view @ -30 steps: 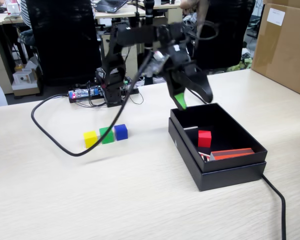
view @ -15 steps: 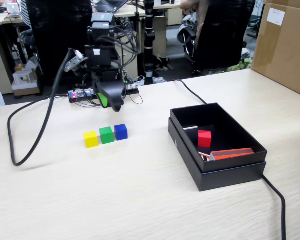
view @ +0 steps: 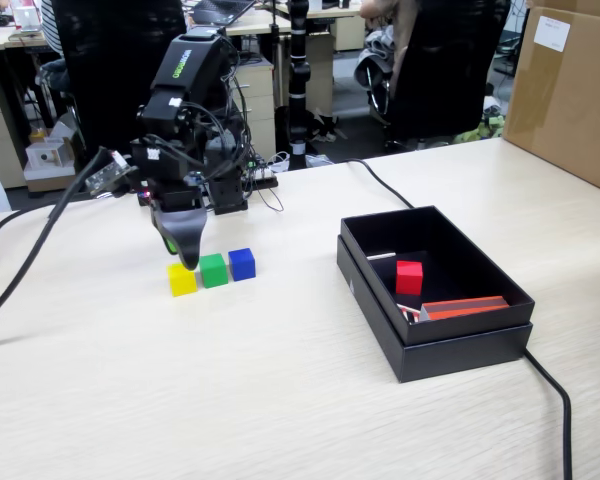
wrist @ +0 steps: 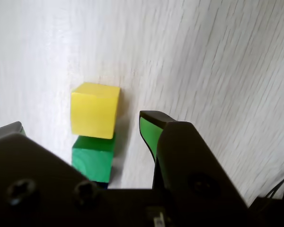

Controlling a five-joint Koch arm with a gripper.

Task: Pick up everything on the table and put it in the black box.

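Observation:
Three cubes stand in a row on the table: yellow, green and blue. My gripper hangs just above the yellow cube, pointing down. In the wrist view the gripper is open, its green-lined fingers well apart and nothing held. Between them lie the yellow cube and the green cube, with only a sliver of blue showing. The black box sits to the right and holds the red cube.
A flat orange-red strip lies inside the box. A thick black cable trails from the arm at the left, and another stretch runs past the box's right corner. A brown carton stands at the far right. Arm base and electronics sit behind the cubes.
The arm has swung from above the black box leftward across the table and come down over the yellow cube. The cubes have not moved.

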